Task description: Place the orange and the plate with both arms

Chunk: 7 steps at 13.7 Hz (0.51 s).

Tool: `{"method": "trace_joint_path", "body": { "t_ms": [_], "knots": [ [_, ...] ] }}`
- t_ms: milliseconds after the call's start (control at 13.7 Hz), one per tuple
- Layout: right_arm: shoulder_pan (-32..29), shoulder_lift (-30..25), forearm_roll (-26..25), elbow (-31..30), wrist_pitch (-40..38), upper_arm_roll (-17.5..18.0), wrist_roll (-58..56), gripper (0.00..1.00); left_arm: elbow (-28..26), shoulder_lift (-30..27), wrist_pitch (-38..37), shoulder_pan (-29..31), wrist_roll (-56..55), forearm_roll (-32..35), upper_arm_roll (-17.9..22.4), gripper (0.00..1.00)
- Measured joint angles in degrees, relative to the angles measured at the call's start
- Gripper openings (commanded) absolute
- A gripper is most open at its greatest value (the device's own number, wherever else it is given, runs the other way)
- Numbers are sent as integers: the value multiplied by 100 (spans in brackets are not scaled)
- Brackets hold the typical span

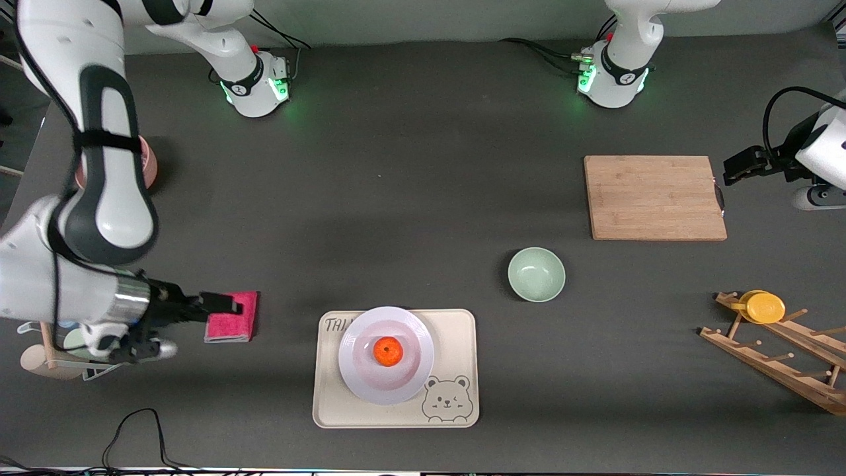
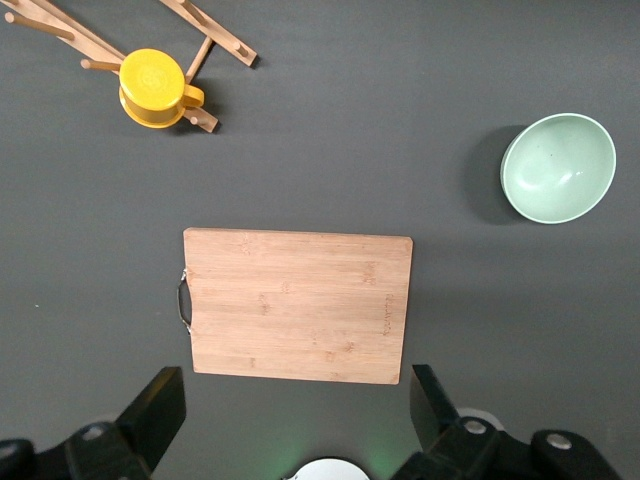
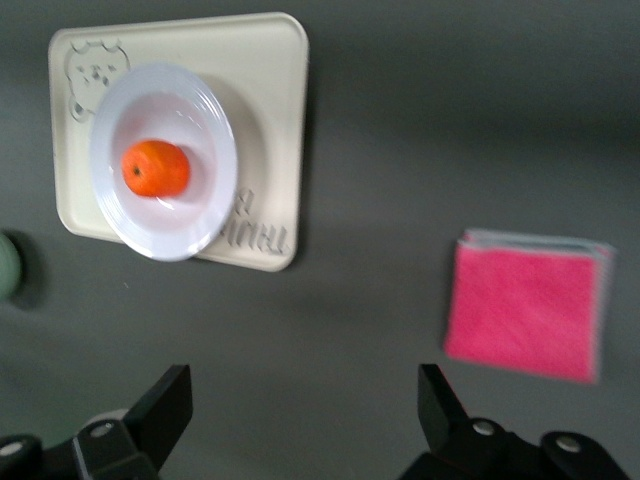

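The orange lies in the middle of the pale plate, which rests on the cream bear tray near the front camera. My right gripper is open and empty, up over the pink cloth toward the right arm's end of the table. Its wrist view shows the orange, the plate and the open gripper. My left gripper is open and empty, up beside the cutting board's handle end. In its wrist view the open gripper shows with neither the orange nor the plate.
A wooden cutting board lies toward the left arm's end. A mint-green bowl stands between the board and the tray. A wooden rack carries a yellow cup. A pink bowl sits partly hidden by the right arm.
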Motion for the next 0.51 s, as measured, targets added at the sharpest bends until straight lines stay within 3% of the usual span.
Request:
{"method": "trace_joint_path", "body": {
  "t_ms": [218,291,510],
  "knots": [
    [-172,-1114,-1228,-328,-920,13,392,100,8,11,-39,4,-3,15,10,100],
    [-187,-1345,-1422,-370,-1095,38,504,100,9,11,-46,4,-3,16,10,100],
    [-554,-1860,-2098,-449,-1418,558,739,100,12,11,-57,4,-3,19,8,100]
  ]
}}
